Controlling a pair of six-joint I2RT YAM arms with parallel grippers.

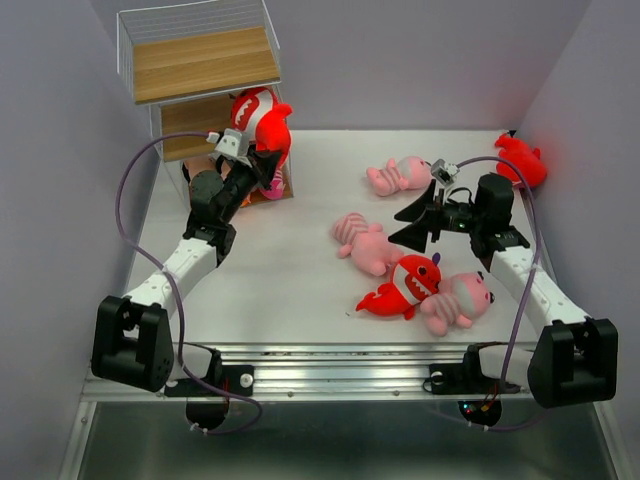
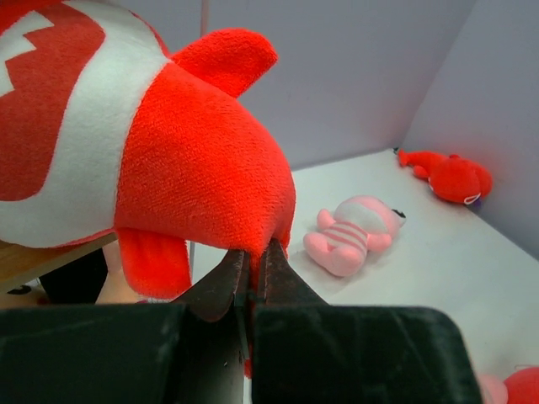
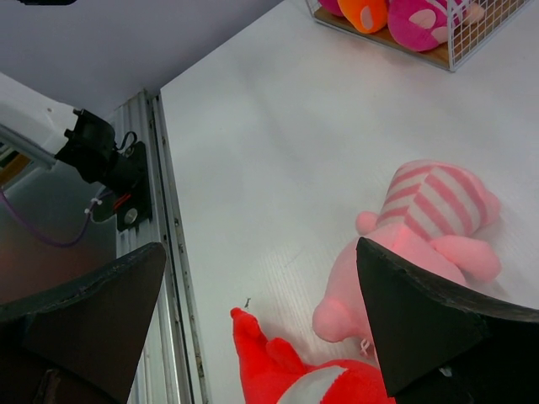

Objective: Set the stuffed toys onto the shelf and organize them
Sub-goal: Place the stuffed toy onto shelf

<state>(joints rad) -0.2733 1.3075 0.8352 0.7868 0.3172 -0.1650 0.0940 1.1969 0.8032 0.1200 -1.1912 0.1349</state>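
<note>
Left pincer (image 2: 253, 268) pinches a red shark (image 2: 194, 168) at the shelf (image 1: 205, 65); right pincer (image 1: 410, 224) spread (five toys (image 1: 368, 243) lie unshelved).

The left arm (image 1: 190, 260) was extended forward and raised from its base at the near left; its claw (image 2: 251, 257) was closed, fingers nearly meeting, pinching a red shark (image 2: 202, 160) from below. The right arm (image 1: 520, 275) was bent at the elbow, wrist turned toward the left; its claw (image 1: 412, 224) stood fully open, jaws wide apart and holding nothing.
</note>
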